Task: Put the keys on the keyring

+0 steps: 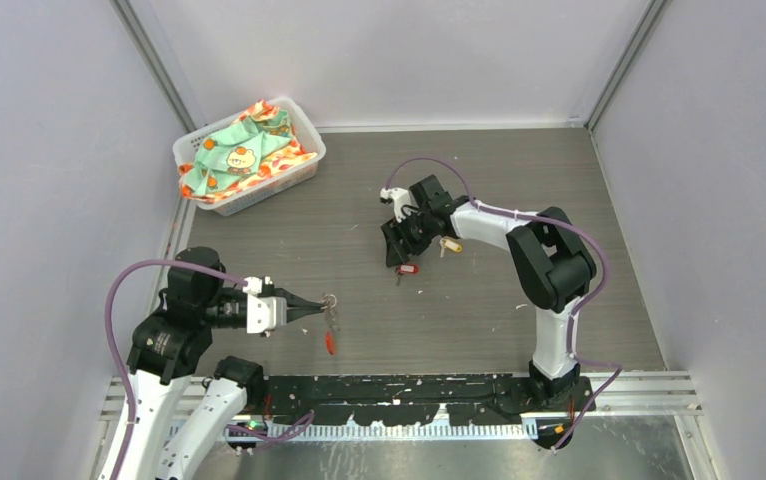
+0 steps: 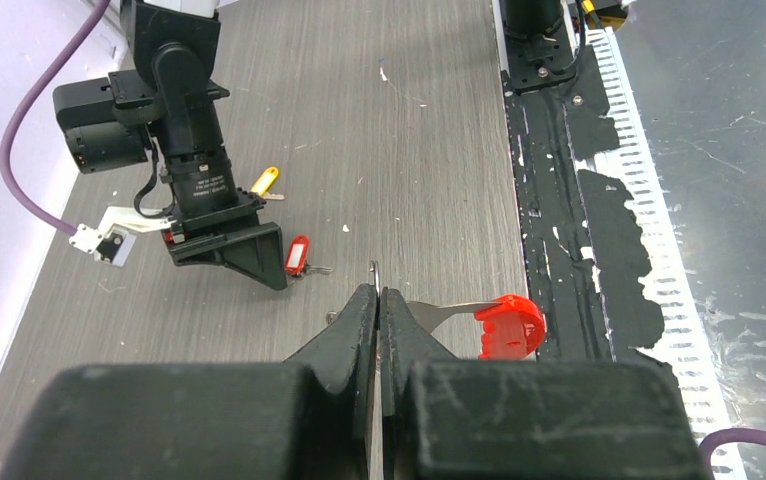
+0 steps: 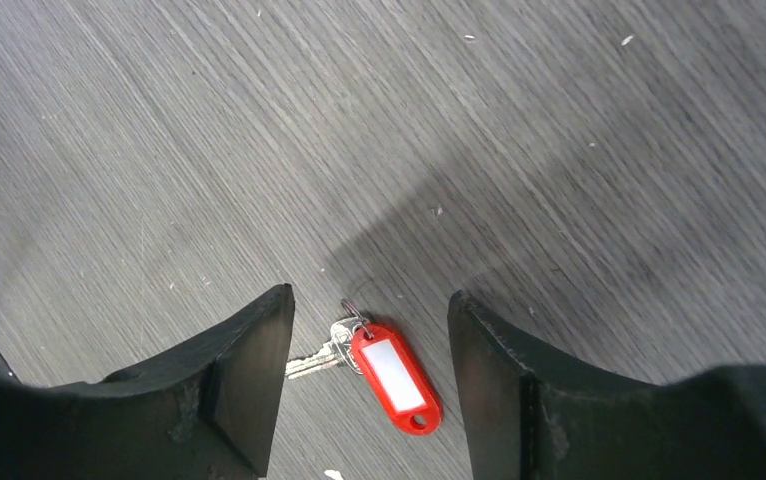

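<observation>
My left gripper [image 1: 315,306] [image 2: 377,296] is shut on the thin metal edge of the keyring [image 1: 331,301], held above the table. The keyring's red curved piece [image 2: 509,325] hangs off to the side. The red-tagged key [image 3: 394,375] [image 1: 406,268] lies flat on the table. My right gripper [image 3: 369,340] [image 1: 400,252] hovers over it, open, one finger on each side and neither touching it. The yellow-tagged key [image 1: 449,243] [image 2: 264,182] lies on the table just beside the right gripper.
A white basket [image 1: 304,165] holding a green and orange cloth stands at the back left. Grey walls close in both sides. A black strip [image 1: 409,395] with peeling patches runs along the table's near edge between the arm bases.
</observation>
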`<state>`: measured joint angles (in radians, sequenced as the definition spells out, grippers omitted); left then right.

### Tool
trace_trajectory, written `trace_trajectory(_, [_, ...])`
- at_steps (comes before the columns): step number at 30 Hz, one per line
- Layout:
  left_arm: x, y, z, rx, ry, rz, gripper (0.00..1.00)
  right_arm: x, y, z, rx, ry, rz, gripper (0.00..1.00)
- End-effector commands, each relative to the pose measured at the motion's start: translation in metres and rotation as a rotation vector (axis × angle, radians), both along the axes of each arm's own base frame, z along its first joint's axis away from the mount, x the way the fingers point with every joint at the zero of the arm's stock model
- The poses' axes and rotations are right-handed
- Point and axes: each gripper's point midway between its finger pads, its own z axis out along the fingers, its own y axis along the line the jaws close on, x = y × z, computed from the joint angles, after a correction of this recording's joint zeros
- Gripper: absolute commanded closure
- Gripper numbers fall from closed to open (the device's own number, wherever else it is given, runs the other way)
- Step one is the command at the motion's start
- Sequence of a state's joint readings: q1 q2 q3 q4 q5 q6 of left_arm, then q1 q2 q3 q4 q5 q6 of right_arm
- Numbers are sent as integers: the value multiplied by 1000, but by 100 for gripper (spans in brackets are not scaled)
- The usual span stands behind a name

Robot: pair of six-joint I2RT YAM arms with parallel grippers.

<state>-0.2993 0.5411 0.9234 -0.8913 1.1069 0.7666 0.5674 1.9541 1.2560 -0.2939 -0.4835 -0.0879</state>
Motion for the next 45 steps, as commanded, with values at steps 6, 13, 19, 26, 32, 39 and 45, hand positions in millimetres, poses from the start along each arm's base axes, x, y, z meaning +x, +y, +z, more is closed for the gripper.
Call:
trace_trajectory(6, [0,0,13,-10,-55,-7,97,-9,4,-3,8,50,41,51])
trace_trajectory(13, [0,0,15,-11,-65,-10,97,-13,-1,-3,-6,52,35,56])
trace_trajectory(19, [-1,1,14,-8,-70,-8,97,-19,-1,-5,-22,50,45,63])
trace_trajectory(26, [-2,1,12,-4,-75,-8,97,-22,0,-9,-39,42,42,73])
trace_trajectory(32, [-2,2,11,0,-79,-5,97,-20,-4,-8,-57,37,24,81])
trace_trajectory(39, [-2,2,10,1,-78,-7,97,-20,-8,-5,-80,34,10,72])
trace_trajectory(45, [-2,2,11,1,-79,-6,97,-21,-13,0,-92,24,-7,70])
